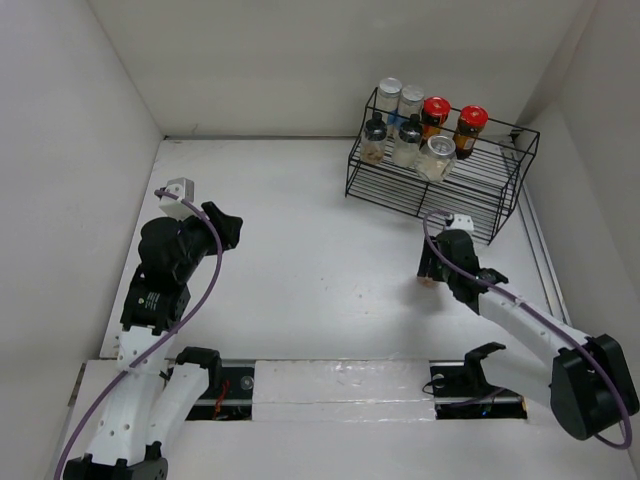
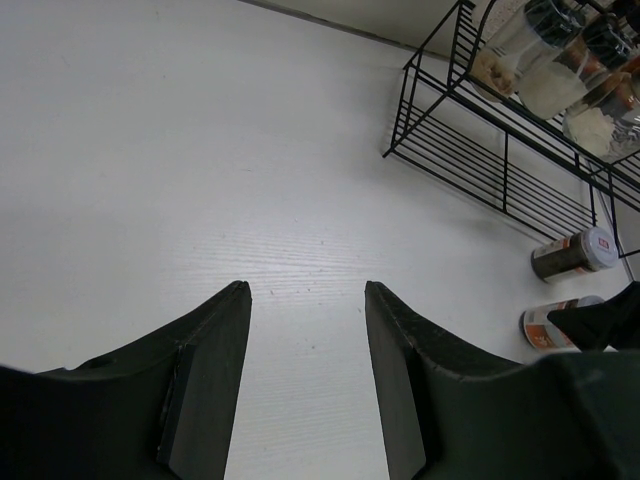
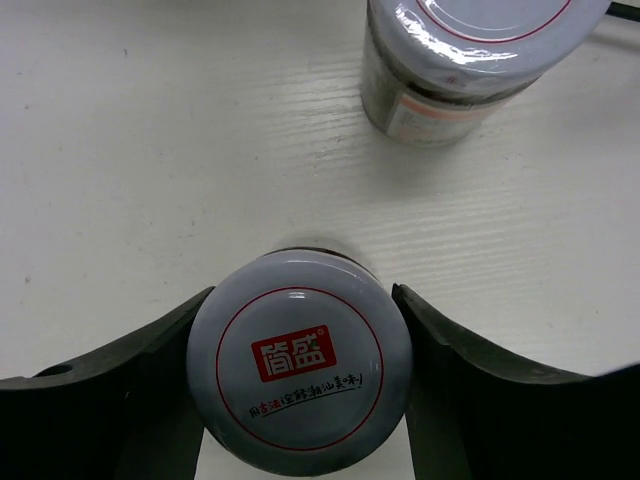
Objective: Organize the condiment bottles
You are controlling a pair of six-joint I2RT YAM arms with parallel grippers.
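**Right arm taking a jar from the table; left arm idle**

The right gripper (image 1: pixel 432 272) is tilted over a silver-lidded jar (image 3: pixel 300 365) that rests on the table (image 1: pixel 300 250) just in front of the wire rack (image 1: pixel 430 185). In the right wrist view its fingers (image 3: pixel 140 390) meet the outline of the lid on both sides with no gap showing, so the pincer reads as closed on the jar. A second jar (image 3: pixel 470 60) of the same kind stands near it, apart and untouched. The other condiment bottles (image 1: pixel 410 135) are grouped on the rack's top shelf; one clear jar there stands upright at the front. The left gripper (image 2: pixel 305 330) hangs wide and empty over bare table, well away from the rack.

Judged step: pick-up of one of the two jars left off the rack. The next move calls for a straight lift that clears the second jar, a carry over the rack's front wire, and an upright set-down in a free place on a shelf.
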